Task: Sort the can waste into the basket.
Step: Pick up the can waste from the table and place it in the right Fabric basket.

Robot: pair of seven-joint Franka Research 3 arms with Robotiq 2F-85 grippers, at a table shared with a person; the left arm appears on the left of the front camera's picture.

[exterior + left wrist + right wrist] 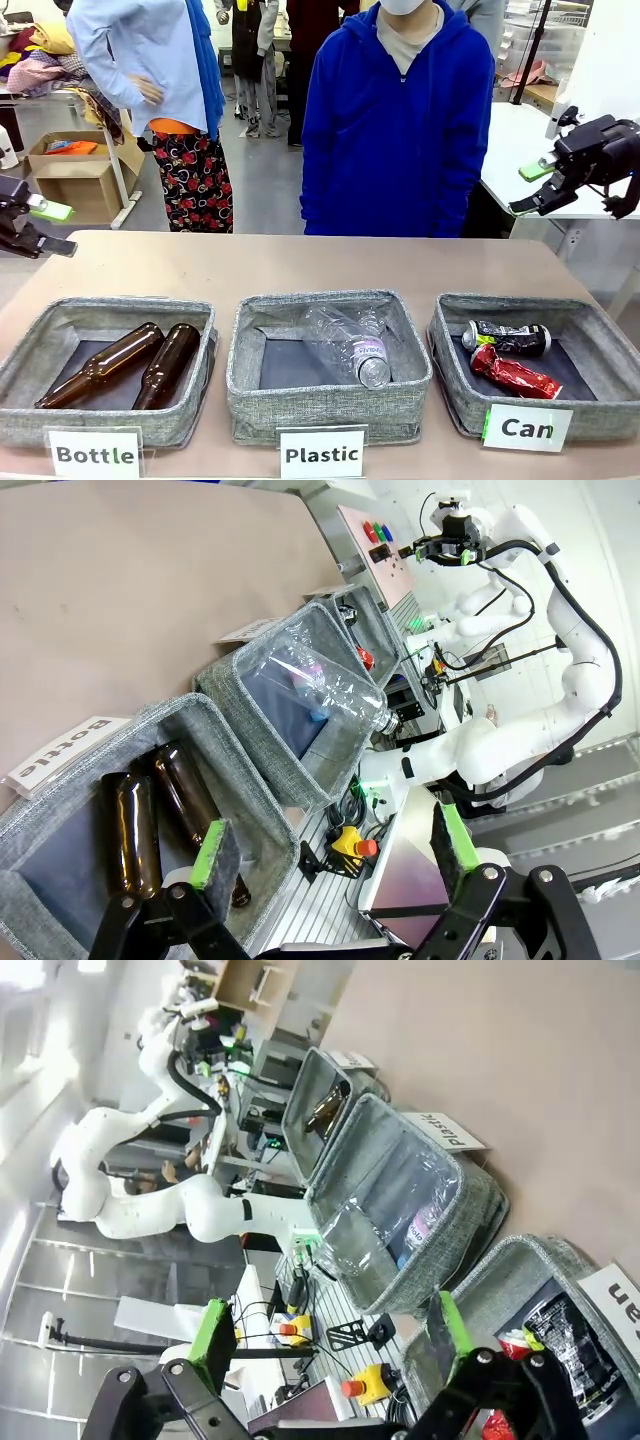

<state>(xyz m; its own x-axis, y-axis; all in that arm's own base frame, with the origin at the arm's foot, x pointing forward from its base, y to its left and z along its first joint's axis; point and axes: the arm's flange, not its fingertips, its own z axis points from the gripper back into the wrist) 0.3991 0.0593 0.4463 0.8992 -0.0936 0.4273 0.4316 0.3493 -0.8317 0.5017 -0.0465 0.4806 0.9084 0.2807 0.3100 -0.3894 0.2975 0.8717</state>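
Front view, black can [508, 338] lying crosswise, red can [515, 374] angled, both end effectors released

A: What do the arms [560, 630] look like?
B: Smooth white segments, black cables running along them. Each gripper [545, 185] is black with green pads [212, 852].
A: The person?
B: Blue zipped hoodie [400, 140], grey collar, white mask.

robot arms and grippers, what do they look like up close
The right arm is built of glossy white rounded segments with black cables running alongside. Each gripper is black with angular linkages and screws: the left gripper and the right gripper both carry two fingers faced with bright green pads. The person across the table wears a blue hooded sweatshirt.
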